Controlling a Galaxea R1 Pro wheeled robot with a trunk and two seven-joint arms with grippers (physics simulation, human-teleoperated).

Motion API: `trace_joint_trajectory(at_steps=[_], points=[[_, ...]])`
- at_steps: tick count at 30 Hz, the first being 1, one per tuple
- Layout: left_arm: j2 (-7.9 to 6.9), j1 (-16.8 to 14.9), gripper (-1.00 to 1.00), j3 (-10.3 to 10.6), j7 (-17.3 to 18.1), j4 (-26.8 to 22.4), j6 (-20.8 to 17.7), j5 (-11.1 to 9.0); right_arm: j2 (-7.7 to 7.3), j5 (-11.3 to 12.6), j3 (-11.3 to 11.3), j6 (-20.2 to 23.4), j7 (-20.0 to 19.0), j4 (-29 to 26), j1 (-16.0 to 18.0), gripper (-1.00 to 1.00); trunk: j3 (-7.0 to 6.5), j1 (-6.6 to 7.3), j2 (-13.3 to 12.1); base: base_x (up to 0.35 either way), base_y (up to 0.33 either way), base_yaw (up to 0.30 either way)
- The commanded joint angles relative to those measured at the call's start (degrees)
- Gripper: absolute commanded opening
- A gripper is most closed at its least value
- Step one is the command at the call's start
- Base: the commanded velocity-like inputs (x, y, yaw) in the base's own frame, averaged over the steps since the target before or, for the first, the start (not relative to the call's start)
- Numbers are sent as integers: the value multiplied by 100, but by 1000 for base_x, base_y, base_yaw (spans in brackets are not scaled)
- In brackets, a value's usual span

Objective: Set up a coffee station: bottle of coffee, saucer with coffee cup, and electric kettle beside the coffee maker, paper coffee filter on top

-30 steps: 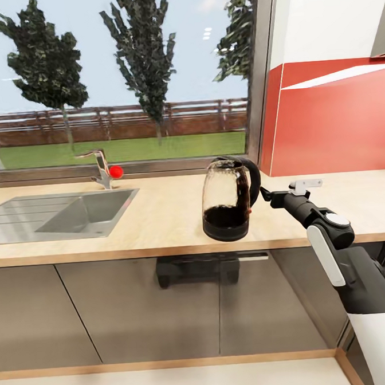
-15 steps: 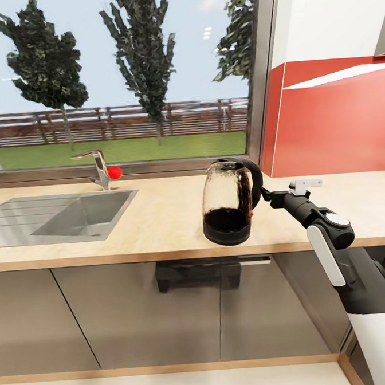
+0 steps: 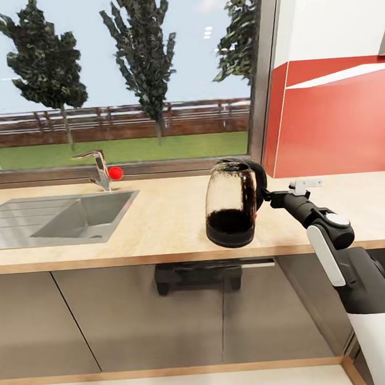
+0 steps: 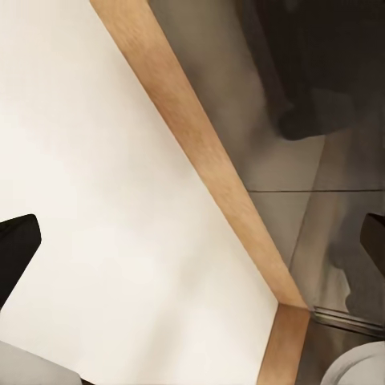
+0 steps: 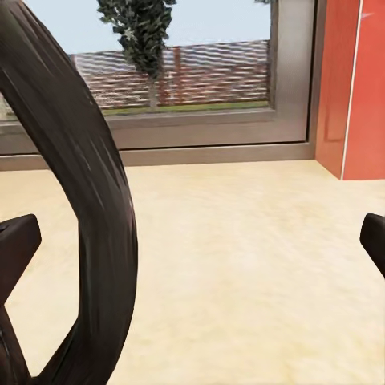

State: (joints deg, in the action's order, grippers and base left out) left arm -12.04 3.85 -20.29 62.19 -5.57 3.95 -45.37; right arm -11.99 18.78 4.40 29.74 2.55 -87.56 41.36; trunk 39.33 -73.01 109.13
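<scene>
One electric kettle (image 3: 231, 204) is in view on the wooden surface (image 3: 160, 218), to the right of the sink (image 3: 62, 216) and in front of the window (image 3: 121, 77). It is a clear glass vessel with a dark base and a dark loop handle facing the right arm. Its base sits close to the front edge of the surface and appears slightly tilted; whether it rests fully on the surface cannot be told.

The right gripper (image 3: 265, 196) reaches in from the right at the height of the handle (image 5: 88, 200). In the right wrist view the handle's dark curved band stands close before the camera, with the jaws spread wide, one tip (image 5: 18, 241) at each edge of the frame. The jaws are released, not clamped on the handle.

The left wrist view looks down on pale floor (image 4: 104, 200), a wooden plinth strip (image 4: 200, 152) and grey cabinet fronts (image 4: 321, 160). The left jaws are likewise spread apart, holding nothing.

A faucet (image 3: 99, 167) with a red knob (image 3: 116, 172) stands behind the sink. A red wall panel (image 3: 337, 125) lies to the right.
</scene>
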Motion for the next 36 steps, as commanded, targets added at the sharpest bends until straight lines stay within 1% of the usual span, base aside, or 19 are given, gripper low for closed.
trace_joint_trajectory(at_steps=[1, 36], points=[[0, 2, 100, 25, 4, -6, 40, -17, -5, 38, 8, 23, 27, -6, 4, 100, 5, 0, 2, 7, 6, 0], [0, 2, 100, 25, 4, -6, 36, -18, -5, 38, 8, 23, 27, -6, 4, 100, 5, 0, 2, 30, 1, 0]])
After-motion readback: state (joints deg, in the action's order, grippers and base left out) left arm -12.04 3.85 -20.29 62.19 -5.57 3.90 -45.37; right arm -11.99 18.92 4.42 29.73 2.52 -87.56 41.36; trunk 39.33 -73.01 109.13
